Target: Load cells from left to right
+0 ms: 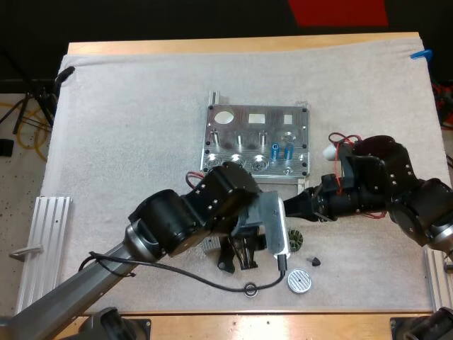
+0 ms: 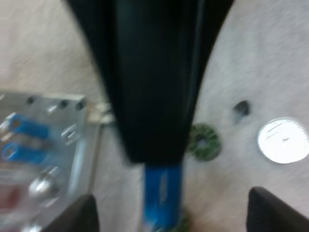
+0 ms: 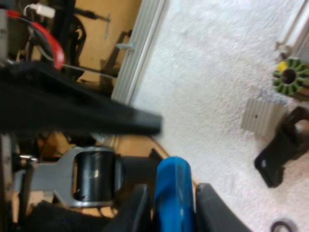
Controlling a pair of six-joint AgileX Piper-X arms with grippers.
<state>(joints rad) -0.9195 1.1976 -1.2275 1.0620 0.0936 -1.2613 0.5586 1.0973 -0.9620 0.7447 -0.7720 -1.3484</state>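
— Cell position?

— Your right gripper (image 3: pixel 172 205) is clamped on a blue cell (image 3: pixel 174 186), pressing it from both sides, and the cell's end pokes out past the tips. That end sits between the fingers of your left gripper (image 2: pixel 171 203), which stand wide apart and clear of it on either side. It is close to the green ring (image 2: pixel 205 142) and just off the near right corner of the fixture (image 1: pixel 248 127).

— What's in the fixture?

— You have two standing side by side near its right front: a seated cell (image 1: pixel 275 150) and a second seated cell (image 1: pixel 289 150). The far row has a round hole and rectangular cut-outs.

— Anything you can't read?

— Your left arm covers the fixture's near edge in the high view. The held cell's tip shows just inside the left wrist view's bottom edge, clear of the mat (image 1: pixel 141 106). A black shape (image 1: pixel 237 261) beside the finned block (image 1: pixel 210 245) is a loose part. Beyond the ring lie a small dark part (image 1: pixel 315 261) and a silver disc (image 1: pixel 299 283), apart from each other.
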